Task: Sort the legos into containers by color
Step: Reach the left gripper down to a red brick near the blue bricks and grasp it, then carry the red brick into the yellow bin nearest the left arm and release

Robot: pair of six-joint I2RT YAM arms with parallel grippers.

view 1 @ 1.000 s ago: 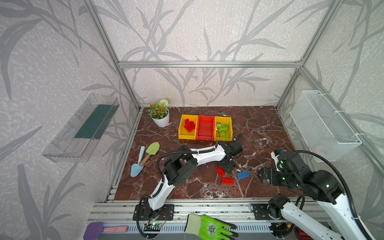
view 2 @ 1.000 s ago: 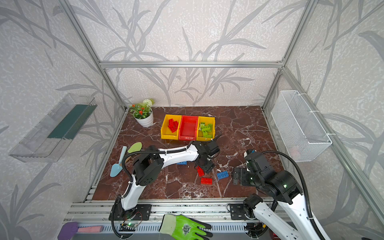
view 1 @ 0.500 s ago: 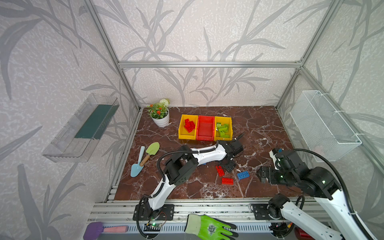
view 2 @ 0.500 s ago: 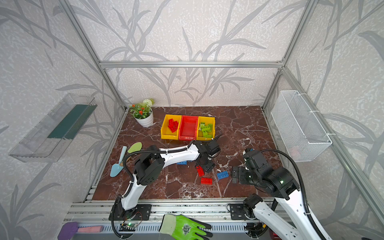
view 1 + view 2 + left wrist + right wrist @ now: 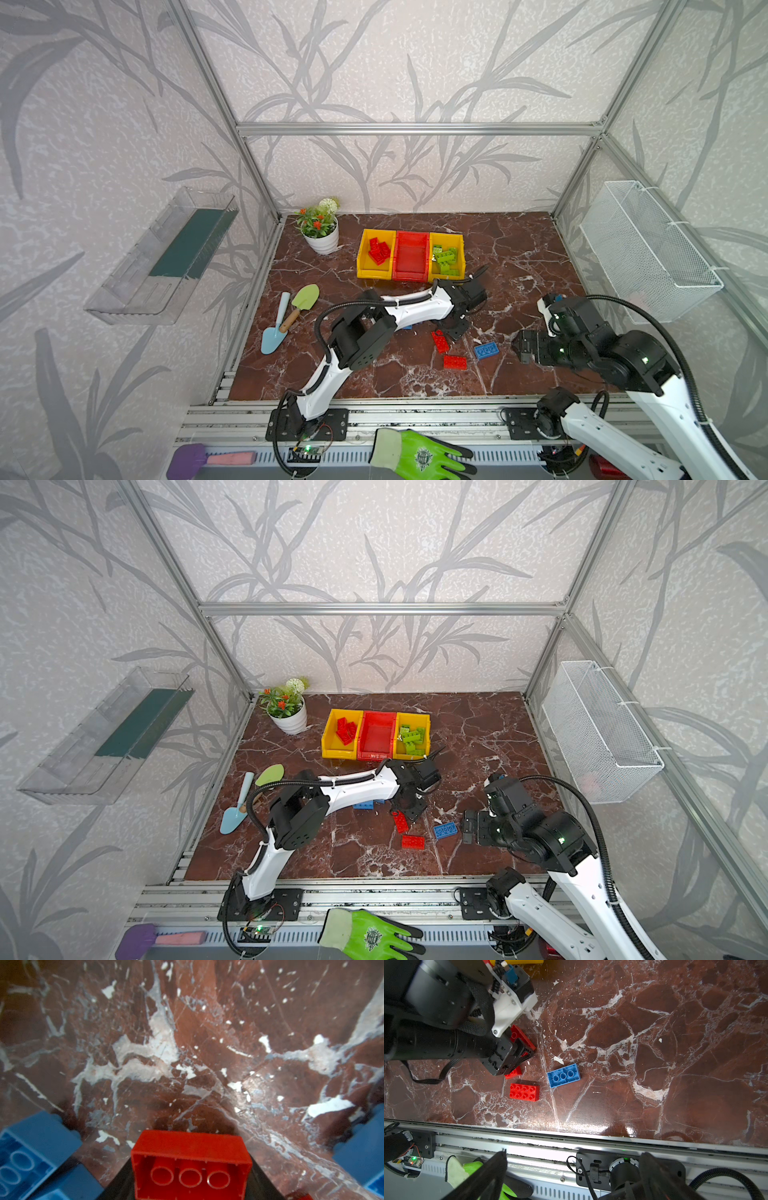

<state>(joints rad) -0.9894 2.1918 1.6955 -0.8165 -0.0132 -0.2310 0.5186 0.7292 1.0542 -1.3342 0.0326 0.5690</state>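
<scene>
Left gripper (image 5: 456, 328) pinches a red lego (image 5: 190, 1147) down at the marble table (image 5: 519, 249).
Right gripper (image 5: 573, 1153) has its fingers spread wide; a blue lego (image 5: 563, 1075) lies nearby, in front of the containers (image 5: 409, 277).

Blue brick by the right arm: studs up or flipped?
Flipped: the blue brick shows its hollow underside, three round tubes; the red brick beside it shows studs.

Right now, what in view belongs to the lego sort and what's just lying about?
Job: loose red legos, loose blue legos, binned red legos, binned green legos, joined bins.
Lying about: potted plant, trowels, green glove, wire basket, clear tray.
</scene>
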